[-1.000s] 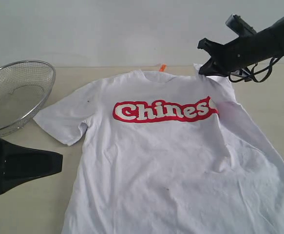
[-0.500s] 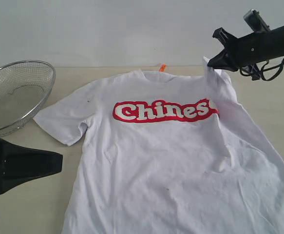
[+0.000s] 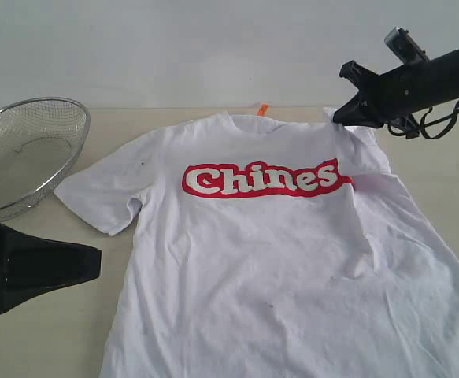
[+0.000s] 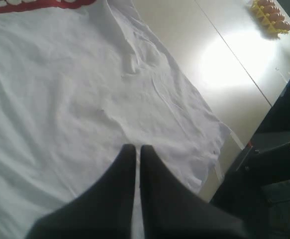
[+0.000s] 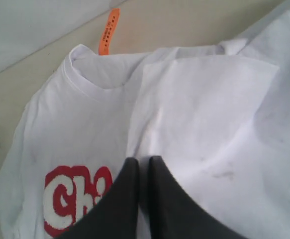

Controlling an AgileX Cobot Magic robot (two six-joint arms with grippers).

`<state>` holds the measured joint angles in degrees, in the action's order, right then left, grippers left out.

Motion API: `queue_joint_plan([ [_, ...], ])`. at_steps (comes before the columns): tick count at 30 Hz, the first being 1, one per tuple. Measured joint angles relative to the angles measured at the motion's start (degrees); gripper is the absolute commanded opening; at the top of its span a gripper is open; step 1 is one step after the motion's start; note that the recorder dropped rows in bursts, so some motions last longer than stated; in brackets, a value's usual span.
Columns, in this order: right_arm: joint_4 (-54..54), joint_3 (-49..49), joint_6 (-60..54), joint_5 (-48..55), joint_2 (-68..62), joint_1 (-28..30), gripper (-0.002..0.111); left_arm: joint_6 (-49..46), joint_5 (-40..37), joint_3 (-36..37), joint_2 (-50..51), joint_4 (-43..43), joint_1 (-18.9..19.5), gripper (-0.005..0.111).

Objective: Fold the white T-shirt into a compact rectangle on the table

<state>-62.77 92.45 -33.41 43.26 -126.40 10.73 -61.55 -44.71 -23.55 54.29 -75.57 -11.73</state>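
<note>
Exterior view: the white short-sleeved cotton T-shirt [image 3: 268,260] lies face-up on the pale beige bench [image 3: 442,165]. The right hand [image 3: 339,118] hovers just past the end of its red lettering [image 3: 264,179], and the left hand [image 3: 97,264] sits well off the lettering's other end.

Left wrist view: left hand [image 4: 137,148] pinched shut, empty.

Right wrist view: right hand [image 5: 142,162] shut too, gripping shoulder cloth, over the folded-in sleeve [image 5: 204,99].

I'd open wide, then pinch that fold's edge squarely.

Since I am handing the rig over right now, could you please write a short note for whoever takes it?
Left gripper: shut, empty, beside the white T-shirt.
Right gripper: shut at the shoulder, pinching cloth.
Shirt lies face up on the table.
Done: sleeve by the right gripper folded inward.
To do: other sleeve, both sides, bottom-up fold.
</note>
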Motion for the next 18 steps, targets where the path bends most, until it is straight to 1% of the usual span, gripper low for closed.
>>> queue_joint_plan([
  [4, 0.23, 0.0, 0.0, 0.67, -1.63, 0.0, 0.0, 0.0, 0.0, 0.0, 0.0, 0.0, 0.0, 0.004],
  [5, 0.34, 0.0, 0.0, 0.65, -1.87, 0.0, 0.002, 0.0, 0.0, 0.0, 0.0, 0.0, 0.0, 0.004],
  [6, 0.44, 0.0, 0.0, 0.65, -2.0, 0.0, 0.008, 0.0, 0.0, 0.0, 0.0, 0.0, 0.0, 0.004],
  [8, 0.44, 0.0, -1.04, 0.65, -2.25, 0.0, 0.024, 0.0, 0.0, 0.0, 0.0, 0.0, 0.0, 0.004],
  [10, 0.57, 0.0, -1.72, 0.8, -2.25, 0.0, 0.05, 0.0, 0.0, 0.0, 0.0, 0.0, 0.0, 0.004],
  [11, 0.57, 0.0, -1.97, 1.04, -2.25, 0.0, 0.061, 0.0, 0.0, 0.0, 0.0, 0.0, 0.0, 0.004],
  [12, 0.46, 0.0, -2.0, 1.57, -2.25, 0.0, 0.065, 0.0, 0.0, 0.0, 0.0, 0.0, 0.0, 0.004],
  [18, 0.46, 0.0, -3.67, 5.14, -2.25, -0.57, 0.048, 0.0, 0.0, 0.0, 0.0, 0.0, 0.0, 0.004],
])
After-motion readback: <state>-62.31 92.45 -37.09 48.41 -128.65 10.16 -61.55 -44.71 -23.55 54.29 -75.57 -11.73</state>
